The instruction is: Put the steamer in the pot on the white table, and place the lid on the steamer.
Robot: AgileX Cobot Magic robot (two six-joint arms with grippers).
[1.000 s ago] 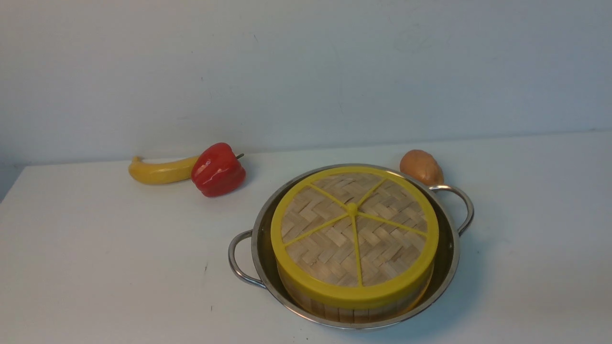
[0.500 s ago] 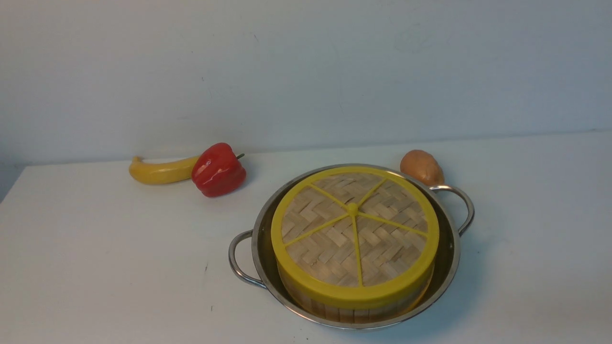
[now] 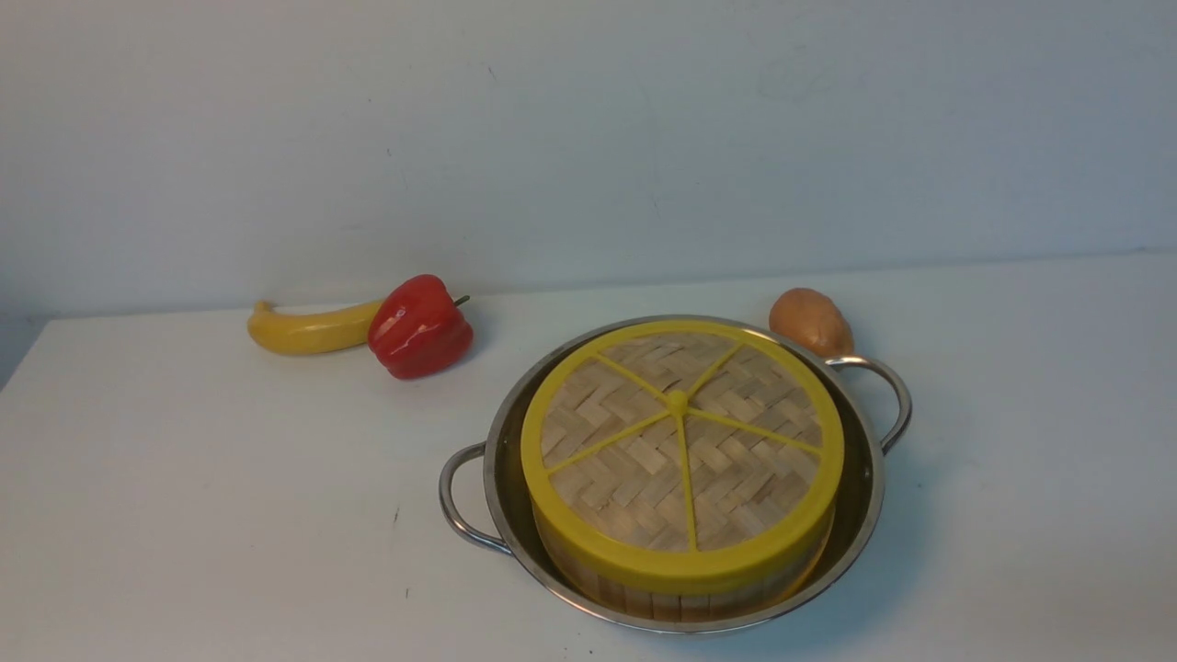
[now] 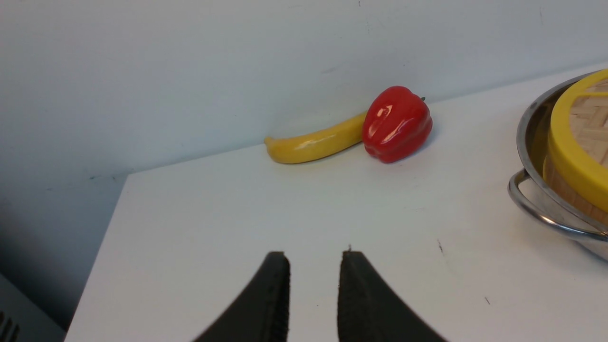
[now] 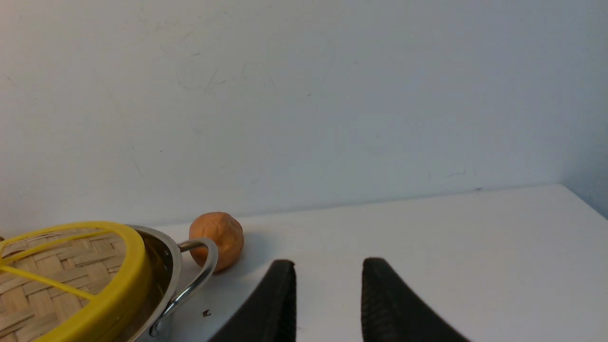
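Left hand (image 4: pixel 312 285) and right hand (image 5: pixel 327 294) hover level, slightly parted, holding nothing.

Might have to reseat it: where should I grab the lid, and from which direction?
Come straight down onto the lid and pinch its small centre knob. The disc lies flat on the steamer inside the pot, so its yellow rim sits close to the steel wall, leaving little room for fingers at the sides.

Lid (image 3: pixel 682 439) atop steamer (image 3: pixel 680 588), inside pot (image 3: pixel 504 460), white table (image 3: pixel 230 515).
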